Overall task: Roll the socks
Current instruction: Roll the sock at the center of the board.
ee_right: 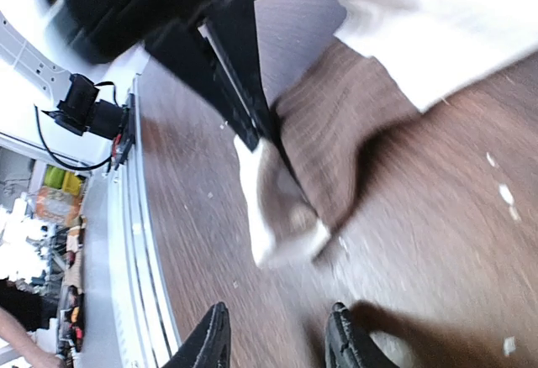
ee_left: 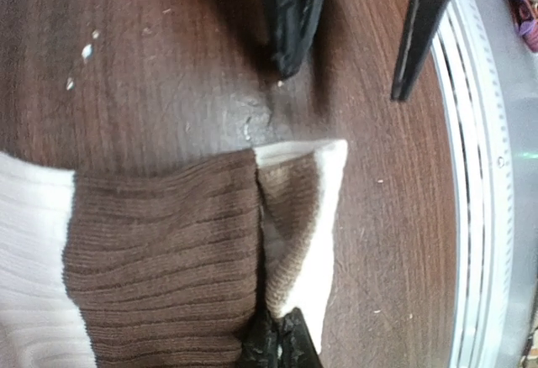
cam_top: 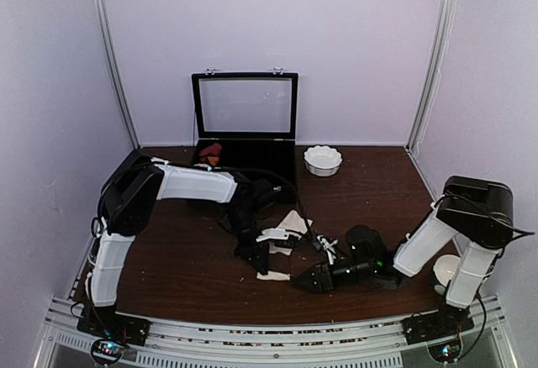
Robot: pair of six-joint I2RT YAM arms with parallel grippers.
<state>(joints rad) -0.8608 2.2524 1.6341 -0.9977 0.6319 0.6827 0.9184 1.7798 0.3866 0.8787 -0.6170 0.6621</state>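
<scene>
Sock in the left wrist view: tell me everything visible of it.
The sock is ribbed knit, brown with cream-white patches. It lies on the dark wooden table, one end folded over. The left gripper is shut on that fold; the right gripper stands open, apart from it.

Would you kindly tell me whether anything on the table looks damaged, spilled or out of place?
Small white flecks lie scattered over the dark wooden table, like spilled crumbs, and a pale scuffed patch mars its surface just beyond the brown-and-white sock.
</scene>
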